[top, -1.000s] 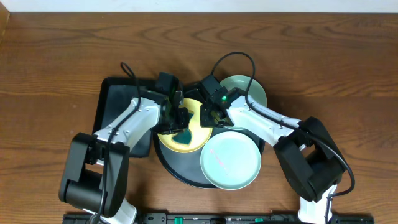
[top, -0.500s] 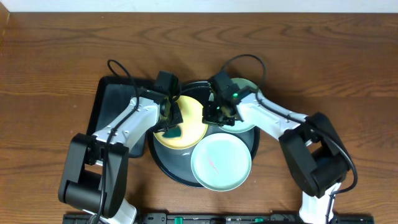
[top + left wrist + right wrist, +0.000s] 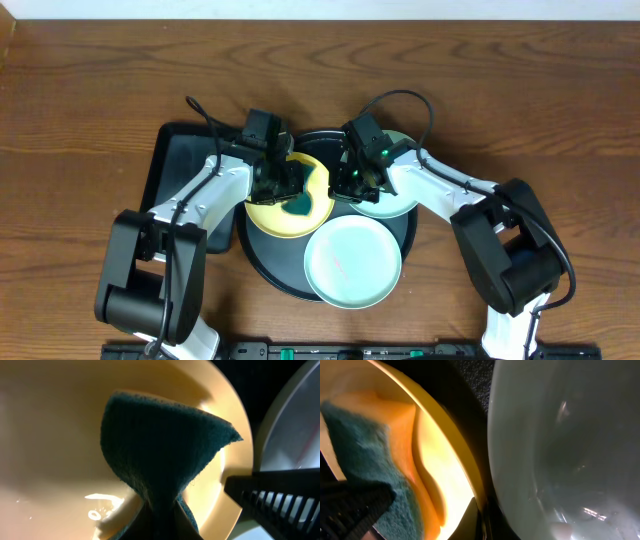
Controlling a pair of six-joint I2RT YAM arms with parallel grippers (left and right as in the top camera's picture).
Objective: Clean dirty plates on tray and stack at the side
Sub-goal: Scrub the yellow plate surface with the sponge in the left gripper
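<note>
The pale yellow plate (image 3: pixel 265 212) lies tilted on the left of the round black tray (image 3: pixel 268 268). My left gripper (image 3: pixel 285 190) is shut on a dark teal sponge (image 3: pixel 298 206) and presses it onto the yellow plate (image 3: pixel 50 435); the sponge (image 3: pixel 160 445) fills the middle of the left wrist view. My right gripper (image 3: pixel 346 186) is shut on the yellow plate's right rim (image 3: pixel 451 435). One mint green plate (image 3: pixel 352 262) lies at the tray's front with a small smear on it. The other mint green plate (image 3: pixel 380 204) lies at the back right under my right arm and shows in the right wrist view (image 3: pixel 570 435).
A rectangular black tray (image 3: pixel 185 165) lies left of the round tray, under my left arm. Brown wooden table (image 3: pixel 520 100) surrounds both trays. My right arm's cable arches over the back of the round tray.
The sponge in my left gripper has slid back and forth over the yellow plate, now to the right. The round tray and front mint plate shifted left. My right gripper stays on the rim.
</note>
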